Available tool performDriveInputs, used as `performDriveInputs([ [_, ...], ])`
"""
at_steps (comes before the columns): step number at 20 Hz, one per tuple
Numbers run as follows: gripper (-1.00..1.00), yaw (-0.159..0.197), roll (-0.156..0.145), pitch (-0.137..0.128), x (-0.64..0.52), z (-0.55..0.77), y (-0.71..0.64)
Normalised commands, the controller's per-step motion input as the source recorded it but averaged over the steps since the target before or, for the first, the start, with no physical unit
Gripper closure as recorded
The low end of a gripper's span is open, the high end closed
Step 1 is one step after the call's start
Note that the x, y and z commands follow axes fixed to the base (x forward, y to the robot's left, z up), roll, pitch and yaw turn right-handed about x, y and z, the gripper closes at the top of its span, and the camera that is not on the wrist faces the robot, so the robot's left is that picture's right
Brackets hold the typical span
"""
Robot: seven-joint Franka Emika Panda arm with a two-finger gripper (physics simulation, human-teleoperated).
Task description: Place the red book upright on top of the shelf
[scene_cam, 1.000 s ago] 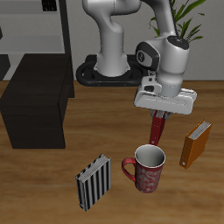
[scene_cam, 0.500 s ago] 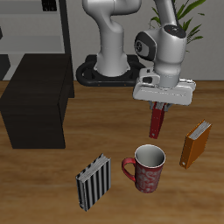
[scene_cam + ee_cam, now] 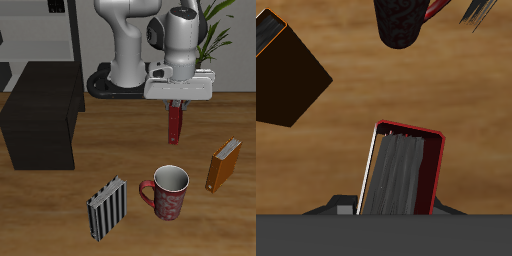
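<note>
The red book (image 3: 175, 122) is slim and dark red and hangs upright in my gripper (image 3: 177, 103), lifted well above the wooden table. In the wrist view the red book (image 3: 402, 172) shows its pale page edges and red cover between the jaws, which are shut on it. The shelf (image 3: 42, 116) is a large low matte-black cabinet with a flat top, standing away from the book, nearer the table's far side edge. Nothing stands on its top.
A red patterned mug (image 3: 169, 192) stands below the book toward the table's front. An orange-brown book (image 3: 223, 164) stands beside it, also in the wrist view (image 3: 286, 72). A grey striped book stands near the front edge. A tall thin-framed rack (image 3: 50, 30) stands behind the shelf.
My gripper has risen with the red book and shifted back and toward the shelf's side. The book has lifted from just behind the mug to well above the table.
</note>
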Motion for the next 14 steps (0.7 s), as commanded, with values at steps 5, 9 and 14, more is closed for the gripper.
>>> performDriveInputs([
  [5,1.0,0.067,0.024,-0.029,-0.09,0.43,-0.33],
  [9,1.0,0.039,-0.008,-0.017,-0.07,0.42,-0.41],
  [14,1.0,-0.017,0.02,0.012,-0.05,0.47,-0.44],
])
